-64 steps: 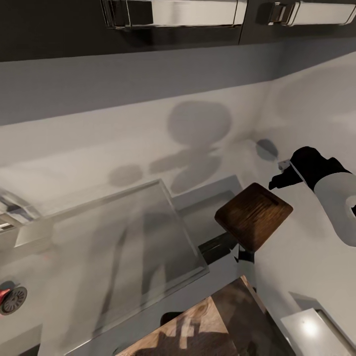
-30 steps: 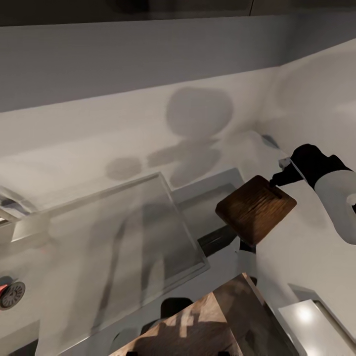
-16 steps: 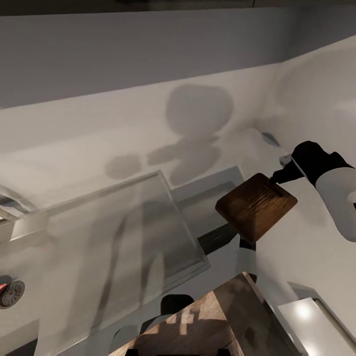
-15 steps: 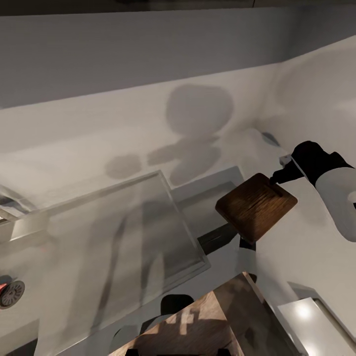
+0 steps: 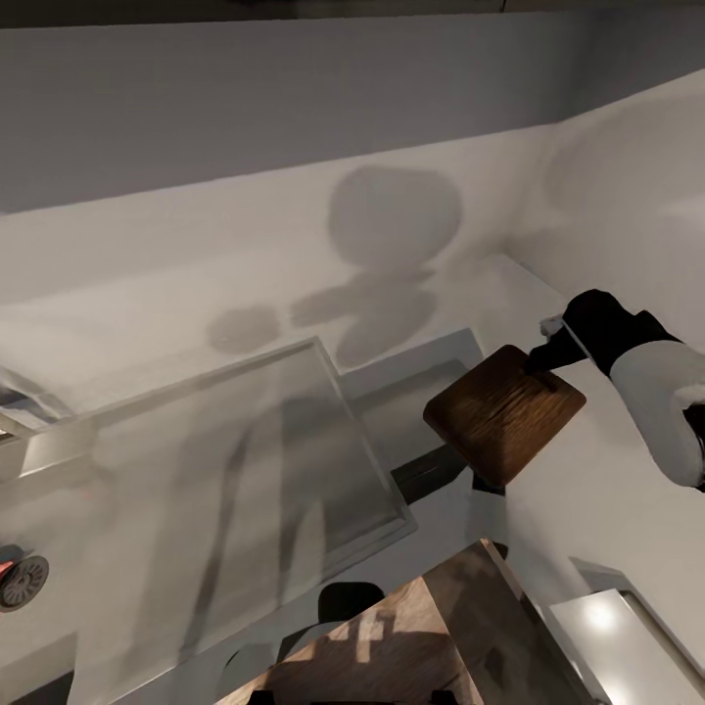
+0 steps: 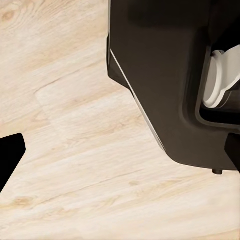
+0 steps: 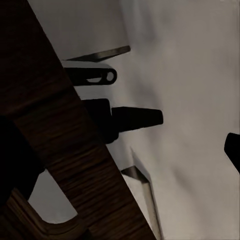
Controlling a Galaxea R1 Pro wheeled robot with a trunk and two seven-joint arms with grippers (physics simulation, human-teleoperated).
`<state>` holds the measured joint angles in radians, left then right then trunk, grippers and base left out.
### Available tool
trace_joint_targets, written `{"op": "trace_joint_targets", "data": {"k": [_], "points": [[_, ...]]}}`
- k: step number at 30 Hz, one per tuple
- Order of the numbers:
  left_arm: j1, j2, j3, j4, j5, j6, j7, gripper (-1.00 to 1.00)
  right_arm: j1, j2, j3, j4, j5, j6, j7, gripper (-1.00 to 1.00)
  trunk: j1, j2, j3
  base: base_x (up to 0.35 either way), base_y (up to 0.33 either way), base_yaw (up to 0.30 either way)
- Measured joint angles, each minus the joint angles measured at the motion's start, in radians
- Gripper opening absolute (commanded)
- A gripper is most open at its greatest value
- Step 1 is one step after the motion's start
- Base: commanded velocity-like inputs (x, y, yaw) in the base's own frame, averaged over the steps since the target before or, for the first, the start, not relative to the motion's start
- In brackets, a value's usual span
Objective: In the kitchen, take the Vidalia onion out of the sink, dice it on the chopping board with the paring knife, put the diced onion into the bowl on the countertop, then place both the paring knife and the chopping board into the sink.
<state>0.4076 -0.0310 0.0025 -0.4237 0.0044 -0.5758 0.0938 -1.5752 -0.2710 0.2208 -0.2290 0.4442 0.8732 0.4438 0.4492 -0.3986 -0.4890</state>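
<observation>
I hold the chopping board (image 5: 504, 414) in my right hand (image 5: 544, 360), pinched at the slot-handle end, and it hangs in the air, tilted, above the pale counter beside the sink. In the right wrist view the board (image 7: 55, 145) runs dark and grainy across the frame, with its slot cut-out at the near end; my fingers there are mostly hidden behind the wood.

Off the board's far edge lies the sink (image 5: 225, 470), its flat steel drainboard wing spread wide, and further that way its round drain (image 5: 22, 580) sits in the basin. The counter runs behind the sink along the grey wall (image 5: 294, 108). Below the board a wooden tabletop (image 5: 411, 646) shows.

My left hand (image 6: 10, 160) looks down on pale wooden floor (image 6: 85, 165) beside the robot's black base (image 6: 165, 75); I cannot tell whether it is wide or narrow.
</observation>
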Motion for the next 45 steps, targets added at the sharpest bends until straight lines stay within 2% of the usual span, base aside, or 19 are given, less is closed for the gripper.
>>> {"op": "trace_joint_targets", "data": {"k": [17,21,22,26,32,45], "points": [[0.000,0.001,0.000,0.001,0.000,0.000,0.000,1.00,0.001,0.012,0.000,0.002,0.000,-0.002,0.000,1.00,0.000,0.000,0.000,0.000,0.000,0.000],[0.000,0.001,0.000,0.001,0.000,0.000,0.000,1.00,0.001,0.012,-0.001,0.002,-0.001,-0.031,-0.001,1.00,0.000,0.000,0.000,0.000,0.000,0.000],[0.001,0.001,0.001,0.006,0.002,-0.003,-0.005,1.00,0.002,0.006,0.008,-0.004,-0.002,-0.037,0.004,1.00,0.000,0.000,0.000,0.000,0.000,0.000],[0.001,0.000,0.001,0.029,0.003,0.000,-0.004,1.00,0.001,0.016,0.033,-0.009,-0.005,-0.048,0.024,1.00,0.000,0.000,0.000,0.000,0.000,0.000],[0.000,-0.001,0.001,0.054,0.002,-0.001,-0.004,1.00,0.001,0.021,0.037,-0.002,-0.018,-0.049,0.005,1.00,0.000,-0.001,0.000,0.000,0.000,0.000],[0.000,-0.001,0.002,0.064,0.003,-0.002,-0.004,1.00,0.001,0.021,0.034,-0.001,-0.015,-0.050,0.006,1.00,0.000,-0.001,0.000,0.000,0.000,0.000]]}}
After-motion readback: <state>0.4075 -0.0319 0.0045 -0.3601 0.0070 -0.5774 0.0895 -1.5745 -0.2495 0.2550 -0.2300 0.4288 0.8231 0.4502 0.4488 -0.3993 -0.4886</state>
